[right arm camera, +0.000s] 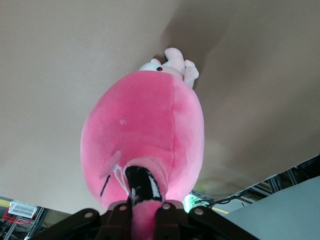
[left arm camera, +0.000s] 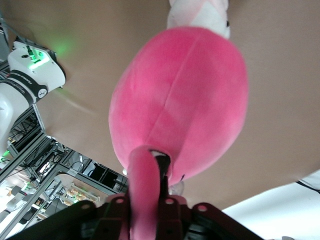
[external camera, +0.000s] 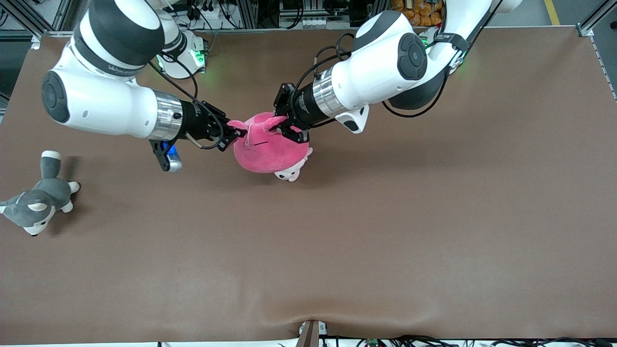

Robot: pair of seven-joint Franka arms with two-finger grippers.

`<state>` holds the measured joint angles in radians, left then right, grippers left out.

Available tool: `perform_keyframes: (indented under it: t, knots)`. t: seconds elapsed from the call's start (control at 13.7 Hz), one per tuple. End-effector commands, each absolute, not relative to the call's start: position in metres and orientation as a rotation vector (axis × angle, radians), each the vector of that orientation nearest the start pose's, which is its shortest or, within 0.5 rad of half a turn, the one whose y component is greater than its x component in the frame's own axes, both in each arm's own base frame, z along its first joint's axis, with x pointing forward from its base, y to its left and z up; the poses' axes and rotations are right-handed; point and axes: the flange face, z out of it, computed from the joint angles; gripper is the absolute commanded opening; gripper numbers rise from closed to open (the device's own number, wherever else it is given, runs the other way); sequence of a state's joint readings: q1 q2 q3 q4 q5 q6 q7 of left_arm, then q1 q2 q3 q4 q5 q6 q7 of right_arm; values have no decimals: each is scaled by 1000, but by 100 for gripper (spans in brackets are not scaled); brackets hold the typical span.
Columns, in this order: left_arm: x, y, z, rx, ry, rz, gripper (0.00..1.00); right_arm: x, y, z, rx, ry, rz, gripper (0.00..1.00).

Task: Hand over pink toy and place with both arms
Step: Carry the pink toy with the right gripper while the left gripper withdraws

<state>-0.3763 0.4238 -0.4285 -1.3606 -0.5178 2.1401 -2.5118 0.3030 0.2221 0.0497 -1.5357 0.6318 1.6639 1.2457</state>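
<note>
The hot-pink round pink toy (external camera: pixel 267 147) hangs between both grippers over the middle of the table. My right gripper (external camera: pixel 233 133) is shut on one of its ears, and my left gripper (external camera: pixel 285 123) is shut on the other ear. In the left wrist view the toy (left arm camera: pixel 185 100) fills the frame, with the left gripper (left arm camera: pixel 145 202) clamped on a pink ear. In the right wrist view the right gripper (right arm camera: pixel 145 207) pinches an ear with a black patch on the toy (right arm camera: pixel 150 125).
A small pale pink-and-white plush (external camera: pixel 290 172) lies on the table partly under the pink toy; it also shows in the left wrist view (left arm camera: pixel 197 15) and the right wrist view (right arm camera: pixel 175 65). A grey-and-white husky plush (external camera: pixel 38 202) lies near the right arm's end of the table.
</note>
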Motion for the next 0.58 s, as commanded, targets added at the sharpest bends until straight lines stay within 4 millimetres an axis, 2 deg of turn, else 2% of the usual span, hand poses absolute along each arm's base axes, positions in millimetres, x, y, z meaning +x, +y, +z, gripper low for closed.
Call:
perform_keyframes:
  t: [0.0,0.07,0.15,0.29,0.36,0.51]
  knots:
    - [520,-469,564,1578,2209,-798,100,570,229,546,-2385,1224,733,0]
    - [522,-457,569,1651,2188,-746,100,572,209,548,-2391,1206,742,0]
    - [526,-439,581,1720,2141,-709,100,574,189,550,-2398,1179,749,0]
    - [538,-397,590,1891,2036,-663,100,577,138,547,-2426,1112,775,0]
    - [541,-376,597,1988,1957,-628,100,578,110,545,-2433,1074,780,0]
    - [539,-348,603,2236,1757,-529,100,579,60,539,-2450,990,780,0]
